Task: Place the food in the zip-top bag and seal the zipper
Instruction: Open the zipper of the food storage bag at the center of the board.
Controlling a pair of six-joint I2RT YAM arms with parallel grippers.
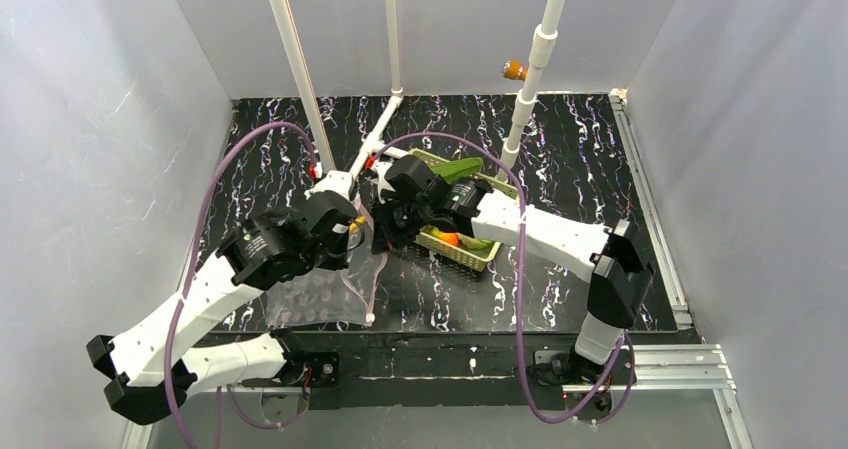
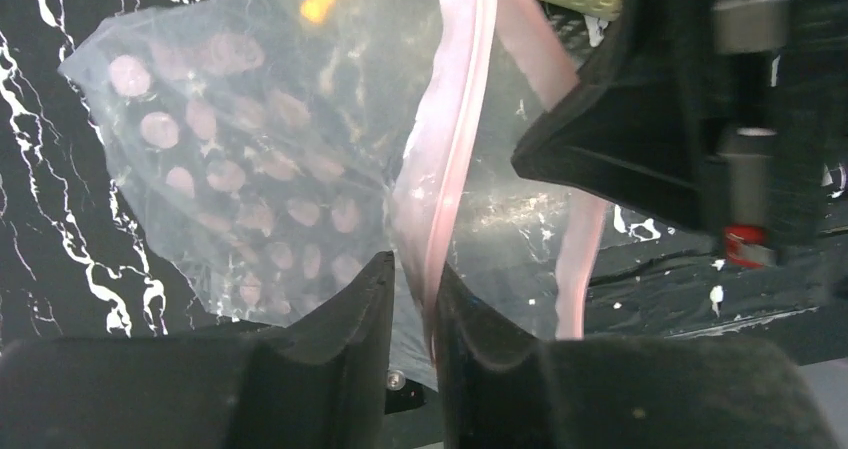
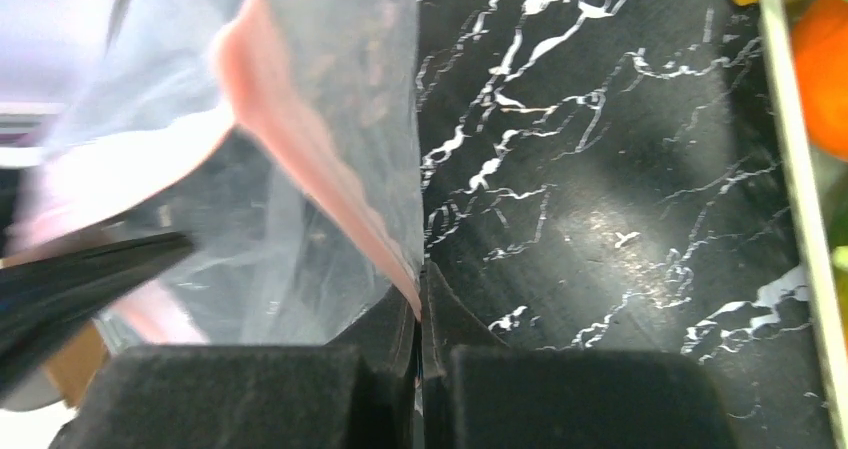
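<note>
Left end effector (image 2: 415, 274) slightly open, right (image 3: 420, 284) clamped.

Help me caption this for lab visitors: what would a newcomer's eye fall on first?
The clear, dotted zip-top bag stands out, spread open left of the middle of the black marbled table. One side of its pink zipper is between the left tool's slightly open fingers and the other is pinched by the right tool. Right of it stands a pale yellow-green basket holding green leaves and something orange.
</note>
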